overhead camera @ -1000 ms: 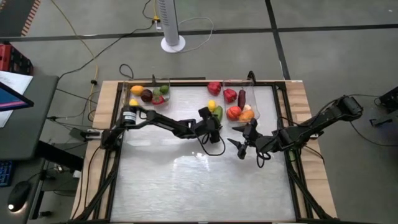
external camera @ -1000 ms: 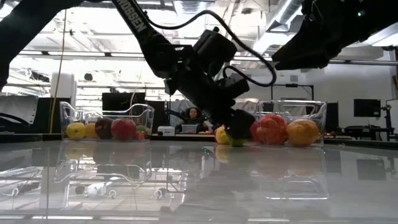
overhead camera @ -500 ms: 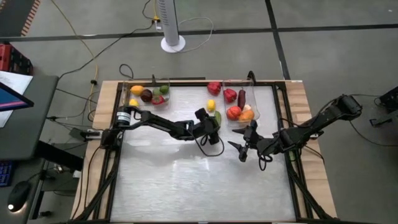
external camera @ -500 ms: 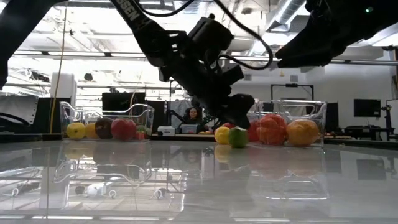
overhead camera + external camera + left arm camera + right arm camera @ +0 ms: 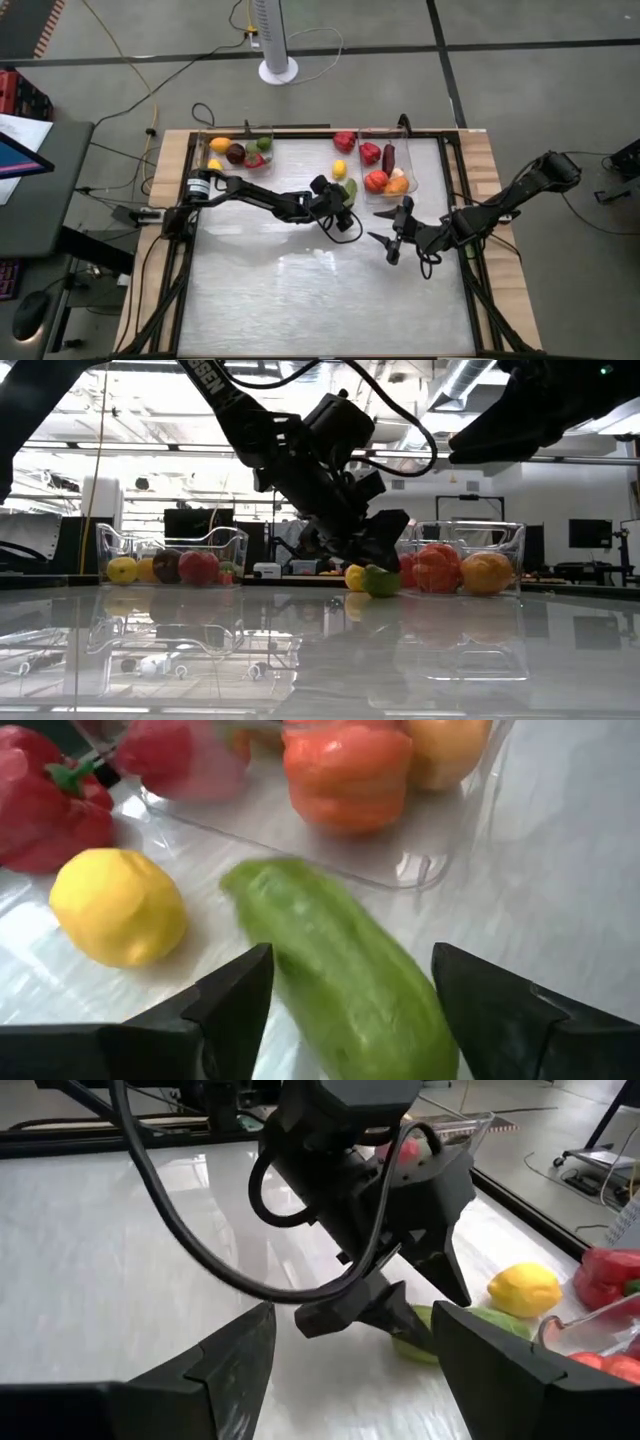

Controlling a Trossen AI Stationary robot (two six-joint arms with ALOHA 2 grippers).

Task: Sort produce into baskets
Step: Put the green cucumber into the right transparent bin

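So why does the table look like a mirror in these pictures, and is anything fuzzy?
Low view: the glossy white table mirrors the clear plastic bins and ceiling lights. High view: a pale glare patch mid-table. Left wrist view: the long green cucumber is smeared, the red produce behind it soft.

Workshop room with a grey concrete floor

A white fan base (image 5: 278, 68) stands on the floor (image 5: 520, 90) behind the worktop (image 5: 300, 300), cables trailing beside it. Dark monitors (image 5: 590, 533) line the far wall under bright ceiling lights (image 5: 150, 405).
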